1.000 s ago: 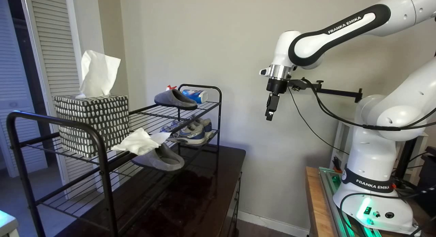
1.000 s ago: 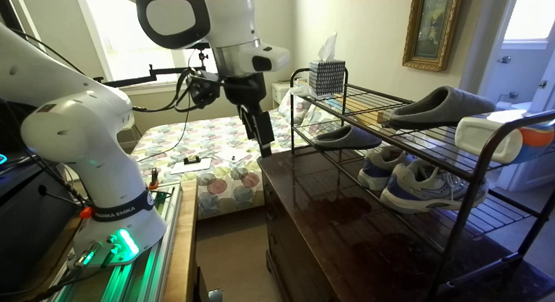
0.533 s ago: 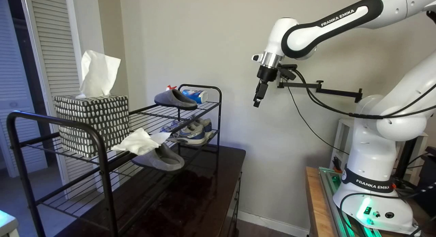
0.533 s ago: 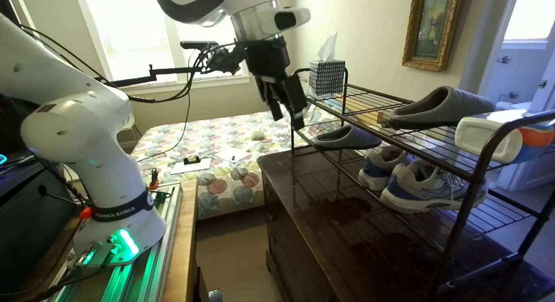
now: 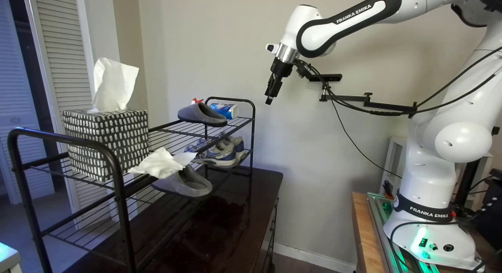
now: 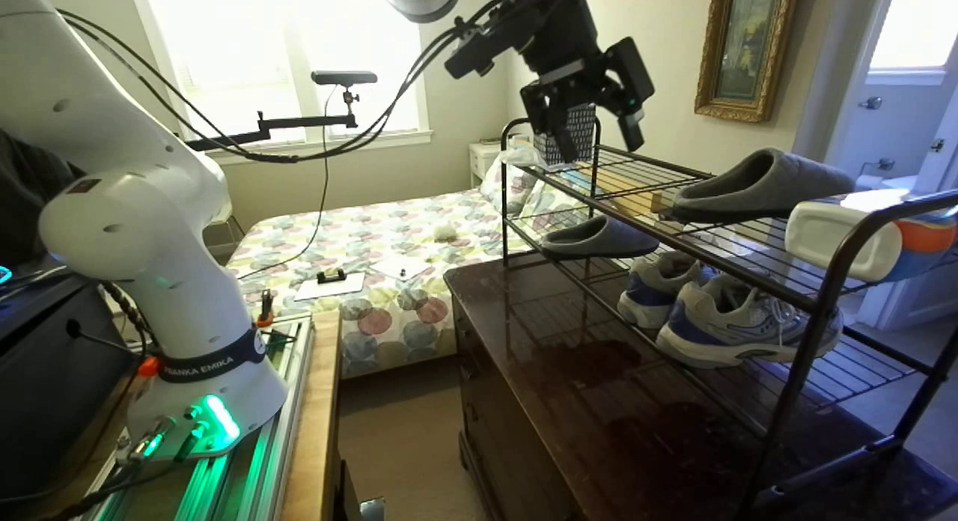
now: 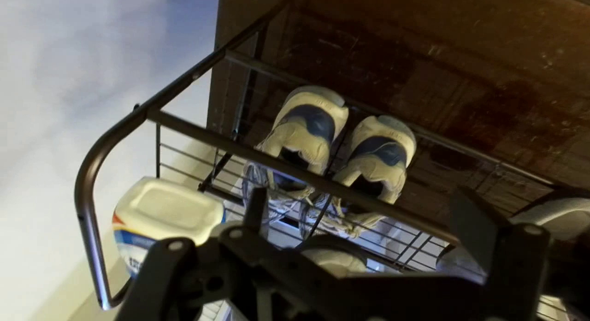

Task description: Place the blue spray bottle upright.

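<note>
The gripper point(image 6: 601, 144) is spread, with nothing inside. In an exterior view, the bottle point(image 6: 844, 240) lies right of it and nearer, on its side, long axis across the top shelf point(image 6: 748, 275).

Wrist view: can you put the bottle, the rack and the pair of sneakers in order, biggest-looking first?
1. Rack
2. Pair of sneakers
3. Bottle, partly hidden behind the end effector

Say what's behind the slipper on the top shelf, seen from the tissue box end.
The blue spray bottle lies on its side; its base end shows, plus a red tip, likely its trigger. The slipper hides what lies between.
</note>
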`<state>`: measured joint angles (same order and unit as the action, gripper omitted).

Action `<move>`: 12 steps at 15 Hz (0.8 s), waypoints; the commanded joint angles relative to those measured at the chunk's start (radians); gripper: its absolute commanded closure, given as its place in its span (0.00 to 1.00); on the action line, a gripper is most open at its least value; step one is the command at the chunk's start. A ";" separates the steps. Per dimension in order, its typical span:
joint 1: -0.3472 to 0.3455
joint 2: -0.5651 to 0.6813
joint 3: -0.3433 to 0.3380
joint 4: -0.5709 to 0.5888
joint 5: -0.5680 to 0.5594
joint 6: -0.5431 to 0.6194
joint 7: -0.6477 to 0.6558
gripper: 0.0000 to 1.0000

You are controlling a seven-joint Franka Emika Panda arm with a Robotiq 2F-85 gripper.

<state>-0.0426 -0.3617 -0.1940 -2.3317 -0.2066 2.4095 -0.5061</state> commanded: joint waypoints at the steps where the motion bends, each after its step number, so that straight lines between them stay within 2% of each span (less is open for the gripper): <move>1: 0.000 0.177 0.015 0.199 -0.027 0.021 -0.026 0.00; 8: -0.013 0.455 0.066 0.565 -0.077 0.019 0.004 0.00; 12: -0.003 0.627 0.075 0.785 -0.202 -0.021 0.106 0.00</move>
<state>-0.0429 0.1115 -0.1291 -1.7439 -0.3141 2.4336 -0.4859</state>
